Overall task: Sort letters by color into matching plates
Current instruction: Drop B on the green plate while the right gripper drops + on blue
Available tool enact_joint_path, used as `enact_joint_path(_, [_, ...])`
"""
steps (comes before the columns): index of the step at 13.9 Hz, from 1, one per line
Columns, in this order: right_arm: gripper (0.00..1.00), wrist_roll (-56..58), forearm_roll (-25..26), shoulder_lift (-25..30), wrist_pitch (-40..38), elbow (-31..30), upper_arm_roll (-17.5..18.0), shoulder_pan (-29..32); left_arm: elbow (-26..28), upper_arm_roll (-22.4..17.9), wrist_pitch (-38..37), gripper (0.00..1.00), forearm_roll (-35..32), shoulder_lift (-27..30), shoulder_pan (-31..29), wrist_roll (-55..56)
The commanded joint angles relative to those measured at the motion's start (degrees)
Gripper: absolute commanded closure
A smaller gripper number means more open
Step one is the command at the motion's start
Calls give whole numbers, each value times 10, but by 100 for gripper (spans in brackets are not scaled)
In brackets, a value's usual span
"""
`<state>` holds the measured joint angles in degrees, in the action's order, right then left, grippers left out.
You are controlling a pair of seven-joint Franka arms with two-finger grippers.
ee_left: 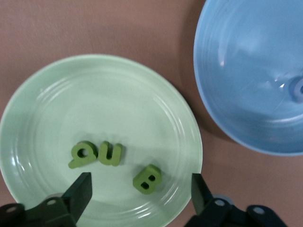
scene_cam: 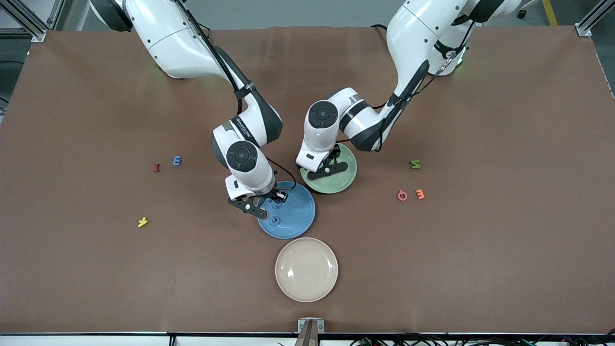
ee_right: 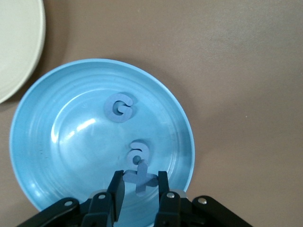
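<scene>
Right wrist view: right hand [ee_right: 140,191] grasps a blue letter [ee_right: 138,177], perhaps "t", over blue plate [ee_right: 38,142]; left hand [ee_left: 142,189] released.

The table [scene_cam: 96,269] has a brown surface. A cream plate [scene_cam: 306,269] rests on it, nearest the front camera of all the items.

Toward the right arm's end of the table lie a red letter [scene_cam: 156,167] and a yellow letter [scene_cam: 142,222]; the yellow letter is nearer the front camera than the red one.

Toward the left arm's end lie a pink letter [scene_cam: 402,195] and an orange letter [scene_cam: 420,194], just beside each other and not touching.
</scene>
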<state>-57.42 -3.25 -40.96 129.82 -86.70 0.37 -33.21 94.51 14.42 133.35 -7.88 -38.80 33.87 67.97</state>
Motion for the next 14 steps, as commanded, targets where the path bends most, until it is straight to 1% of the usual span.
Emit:
enact_joint_path(1, [94,-23,-2,-15,-9,29,-1,-8,22,-1,-27,6,-8,39,-25,-5])
enact_joint_path(2, [42,-23,-2,-15,-9,30,-1,-8,36,-1,-38,6,-8,52,-34,-19])
enact_joint_path(3, [3,-28,-1,-15,-7,30,-1,-13,54,-1,-42,6,-8,70,-48,-41])
enact_joint_path(4, [0,-28,1,-14,-8,30,-2,-18,78,-1,-42,6,-9,86,-63,-69])
enact_joint_path(7, [0,-28,0,-10,-8,28,-4,-10,152,0,-35,7,-18,142,-111,-150])
enact_joint_path(9, [0,-19,3,0,-11,1,-5,10,209,2,-4,7,-18,176,-143,-193])
enact_joint_path(10, [0,7,4,20,-12,-23,-5,16,237,3,19,6,-18,188,-163,-210])
enact_joint_path(12, [0,71,5,66,-9,-93,-5,41,287,3,54,6,-18,209,-196,-237])
enact_joint_path(14, [0,137,6,121,-6,-169,-5,69,322,4,77,6,-18,221,-231,-251])
